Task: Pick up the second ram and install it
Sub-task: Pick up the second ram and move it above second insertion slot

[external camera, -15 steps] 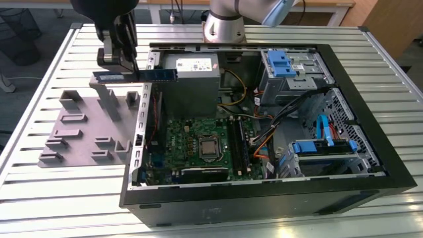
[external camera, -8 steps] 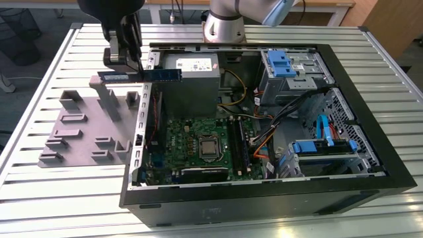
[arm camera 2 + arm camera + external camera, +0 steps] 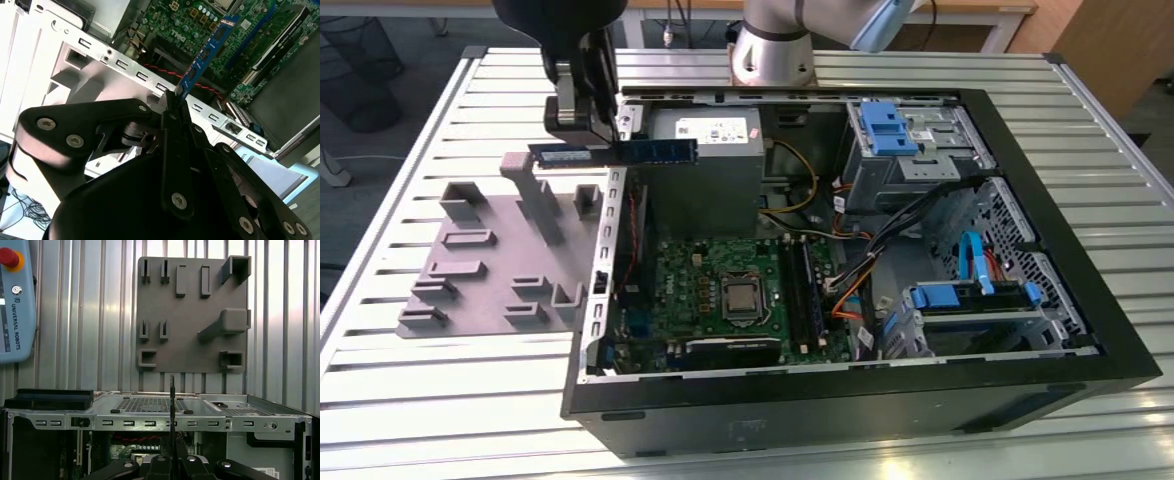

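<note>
1. While the second ram (image 3: 654,150) hangs clear of the grey holder block (image 3: 480,270) on the bench (image 3: 400,400), pickup is judged done and the install step is in hand.
2. The strip is held in the air over the open case's (image 3: 854,385) wall, beside the grey power supply (image 3: 707,180) and short of the green motherboard (image 3: 707,270).
3. The tool (image 3: 176,97) is seen clenched on the middle of the strip, which is pinched edge-up.
4. Careful alignment with a free black slot (image 3: 803,290) is judged to be called for, with the strip kept square.
</note>
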